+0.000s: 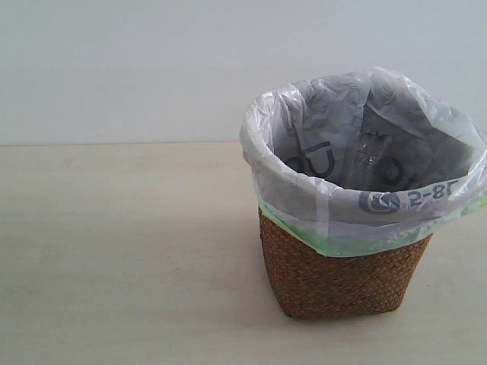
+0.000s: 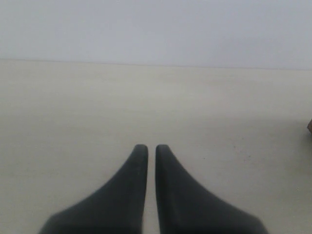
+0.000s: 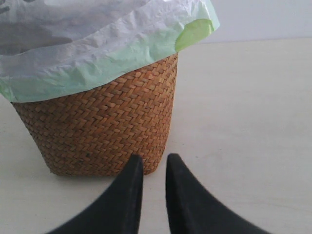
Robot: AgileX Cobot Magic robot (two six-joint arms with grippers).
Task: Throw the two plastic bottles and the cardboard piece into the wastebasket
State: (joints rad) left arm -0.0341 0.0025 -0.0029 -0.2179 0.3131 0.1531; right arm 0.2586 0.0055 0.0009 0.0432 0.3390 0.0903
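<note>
The wastebasket [image 1: 342, 274], brown wicker lined with a white bag that has grey print and a green edge, stands right of centre on the table. Inside the bag glints something clear [image 1: 370, 156], likely one of the plastic bottles; I cannot tell which. The cardboard piece is out of view. Neither gripper shows in the exterior view. My left gripper [image 2: 151, 147] hangs shut and empty over bare tabletop. My right gripper [image 3: 154, 158] hovers beside the wastebasket [image 3: 97, 131], its fingers a narrow gap apart with nothing between them.
The table [image 1: 114, 251] is pale wood with a plain white wall behind it. A sliver of brown [image 2: 309, 126] shows at the edge of the left wrist view.
</note>
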